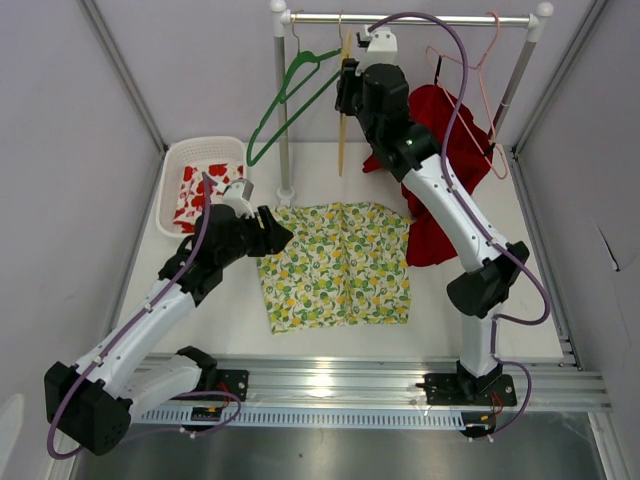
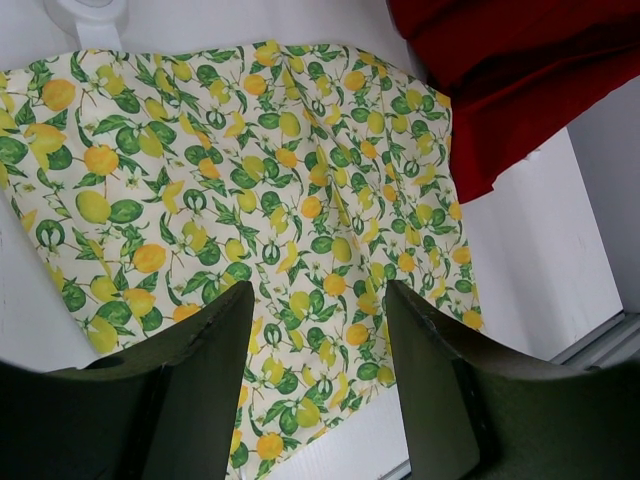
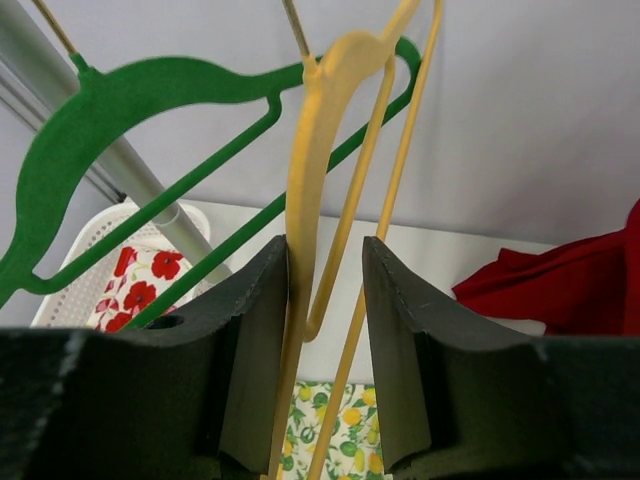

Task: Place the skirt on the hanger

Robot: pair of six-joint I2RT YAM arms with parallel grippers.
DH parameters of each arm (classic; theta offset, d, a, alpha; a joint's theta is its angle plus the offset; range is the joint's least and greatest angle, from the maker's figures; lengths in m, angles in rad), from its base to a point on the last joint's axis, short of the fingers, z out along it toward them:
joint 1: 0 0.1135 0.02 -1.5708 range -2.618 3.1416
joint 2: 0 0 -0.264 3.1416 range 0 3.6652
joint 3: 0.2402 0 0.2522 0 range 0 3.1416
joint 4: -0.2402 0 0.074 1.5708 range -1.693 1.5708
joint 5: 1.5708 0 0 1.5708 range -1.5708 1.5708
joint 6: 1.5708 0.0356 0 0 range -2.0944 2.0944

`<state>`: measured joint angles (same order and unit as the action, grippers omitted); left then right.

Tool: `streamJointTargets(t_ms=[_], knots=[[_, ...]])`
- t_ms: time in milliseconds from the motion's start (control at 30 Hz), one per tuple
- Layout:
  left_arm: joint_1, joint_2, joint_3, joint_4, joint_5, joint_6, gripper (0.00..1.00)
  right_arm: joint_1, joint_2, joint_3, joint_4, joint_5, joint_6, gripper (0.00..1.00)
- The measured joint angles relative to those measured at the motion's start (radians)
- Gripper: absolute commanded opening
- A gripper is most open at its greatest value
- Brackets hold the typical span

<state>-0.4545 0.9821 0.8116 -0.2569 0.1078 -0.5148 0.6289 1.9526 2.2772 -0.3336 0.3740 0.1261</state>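
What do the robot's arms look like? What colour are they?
The left arm and right arm have white tube-like links joined by chunky black joints. Purple cables loop along both. Their fingers are dark, flat slabs.

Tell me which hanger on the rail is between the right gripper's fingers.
The yellow hanger: its bars pass between the fingers of the right gripper. The green hanger hangs beside it; the pink hanger hangs apart.

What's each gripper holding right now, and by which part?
Nothing yet. The right gripper straddles the yellow hanger just below its neck, jaws not clamped; the left gripper hovers open over the skirt.
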Motion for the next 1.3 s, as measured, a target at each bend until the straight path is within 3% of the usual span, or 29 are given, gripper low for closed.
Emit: streamJointTargets(t_ms=[200, 367, 767, 1000, 1300], knots=[[0.000, 0.002, 0.000, 0.000, 0.000, 0.002, 0.61, 0.000, 0.039, 0.132, -0.011, 0.016, -0.051, 0.39], [0.000, 0.011, 0.000, 0.000, 0.000, 0.014, 0.61, -0.002, 0.040, 0.142, -0.006, 0.030, -0.070, 0.40], [0.000, 0.022, 0.000, 0.000, 0.001, 0.027, 0.62, 0.002, 0.022, 0.058, 0.050, 0.018, -0.058, 0.61], [0.000, 0.026, 0.000, 0.000, 0.004, 0.037, 0.62, 0.029, 0.076, 0.172, 0.045, 0.014, -0.051, 0.64], [0.000, 0.026, 0.000, -0.001, 0.004, 0.063, 0.62, 0.039, 0.116, 0.172, 0.070, 0.030, -0.047, 0.70]])
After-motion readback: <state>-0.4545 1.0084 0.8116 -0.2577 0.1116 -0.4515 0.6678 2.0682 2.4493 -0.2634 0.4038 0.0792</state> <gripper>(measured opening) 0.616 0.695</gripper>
